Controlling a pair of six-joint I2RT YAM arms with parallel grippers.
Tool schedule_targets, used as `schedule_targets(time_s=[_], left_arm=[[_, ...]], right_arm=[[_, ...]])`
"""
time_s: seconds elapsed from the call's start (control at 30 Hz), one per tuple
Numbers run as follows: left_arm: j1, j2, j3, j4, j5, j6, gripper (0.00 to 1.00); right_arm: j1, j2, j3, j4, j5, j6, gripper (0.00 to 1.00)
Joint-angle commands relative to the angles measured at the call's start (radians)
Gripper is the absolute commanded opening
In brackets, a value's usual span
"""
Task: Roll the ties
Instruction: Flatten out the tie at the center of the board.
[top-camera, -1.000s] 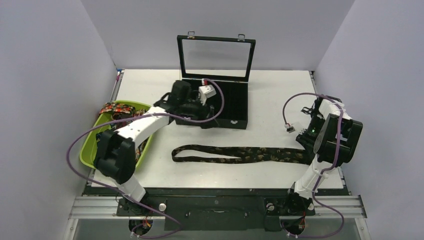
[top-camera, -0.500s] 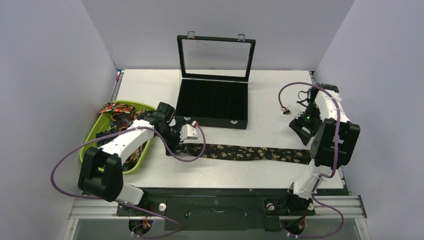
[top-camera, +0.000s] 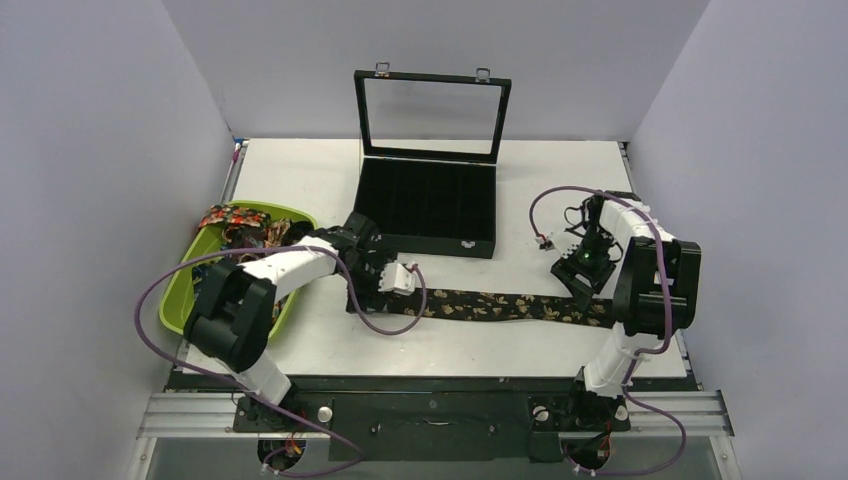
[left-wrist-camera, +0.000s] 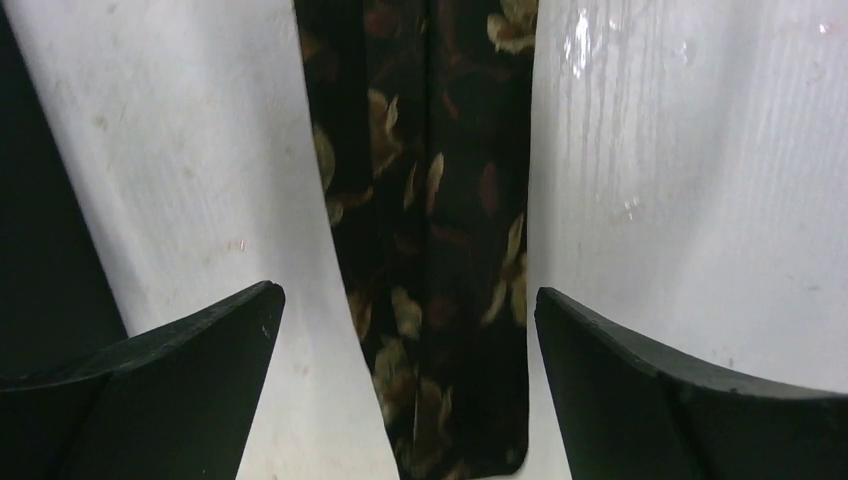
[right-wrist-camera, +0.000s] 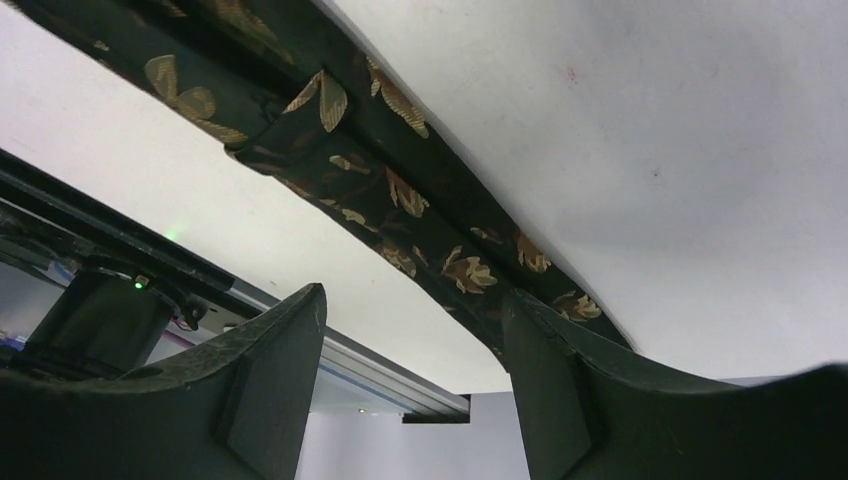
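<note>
Tie (top-camera: 500, 305) — 1 item, dark, tan florals, flat on table (top-camera: 300, 170). One end lies between left gripper's (left-wrist-camera: 400, 310) wide-apart fingers; the other lies just ahead of right gripper's (right-wrist-camera: 415, 310) parted fingers, unclamped. Risk — closing off-centre could bunch the fabric and skew the roll.

From above, my left gripper (top-camera: 375, 293) covers the left end of the floral tie (top-camera: 500, 305) and my right gripper (top-camera: 583, 285) hides part of its right end, so contact there is unclear. My left wrist view cuts the tie off at the top edge. In my right wrist view it leaves at the top left and slips behind a finger (right-wrist-camera: 560, 380). Left of the tie, the bundled ties (top-camera: 235, 217) in the green bin (top-camera: 178, 300) lie partly under my left arm (top-camera: 290, 262), too small to count.
</note>
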Motion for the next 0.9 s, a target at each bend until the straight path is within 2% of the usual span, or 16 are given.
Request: schedule_targets(time_s=[0.0,0.1,0.2,0.27,0.3,0.33,0.4,0.53,0.6,0.63,0.7,0.73,0.77,0.8,0.87], left_arm=[[-0.066,0.086,0.064,0.111,-0.036,-0.018,0.97],[-0.083,0.148,0.103,0.113,-0.027,-0.051,1.00],[-0.100,0.182,0.133,0.127,-0.045,-0.128,0.89],[-0.104,0.208,0.156,0.106,-0.051,-0.182,0.73],[-0.096,0.222,0.166,0.058,-0.046,-0.194,0.58],[-0.089,0.225,0.178,0.034,-0.031,-0.212,0.51],[-0.060,0.214,0.164,-0.011,0.002,-0.228,0.29],[-0.012,0.131,0.104,-0.088,0.066,-0.234,0.09],[0.001,0.099,0.077,-0.137,0.094,-0.229,0.06],[0.003,0.088,0.054,-0.150,0.096,-0.229,0.08],[0.003,0.054,0.023,-0.129,0.092,-0.253,0.29],[0.003,0.035,0.017,-0.099,0.092,-0.283,0.49],[0.003,0.025,0.011,-0.084,0.091,-0.299,0.59],[0.000,0.003,0.009,-0.047,0.090,-0.325,0.75],[-0.015,-0.029,0.012,0.017,0.097,-0.364,0.86]], right_arm=[[-0.004,0.019,-0.028,0.064,0.058,0.007,0.59],[-0.003,0.034,-0.040,0.089,0.086,0.004,0.54],[-0.002,0.052,-0.050,0.106,0.112,-0.001,0.48],[-0.003,0.063,-0.055,0.113,0.137,-0.020,0.44],[-0.004,0.071,-0.057,0.115,0.142,-0.027,0.41],[-0.007,0.074,-0.062,0.122,0.179,-0.043,0.40],[-0.014,0.083,-0.066,0.136,0.212,-0.063,0.36],[-0.019,0.100,-0.056,0.139,0.236,-0.087,0.28],[-0.015,0.095,-0.052,0.126,0.225,-0.102,0.24],[-0.012,0.092,-0.049,0.118,0.209,-0.106,0.23],[-0.003,0.080,-0.045,0.100,0.177,-0.116,0.24],[0.003,0.067,-0.043,0.097,0.167,-0.118,0.26],[0.003,0.057,-0.034,0.088,0.129,-0.119,0.32],[0.002,0.032,-0.030,0.083,0.111,-0.122,0.37],[0.000,-0.012,-0.013,0.065,0.061,-0.126,0.43]])
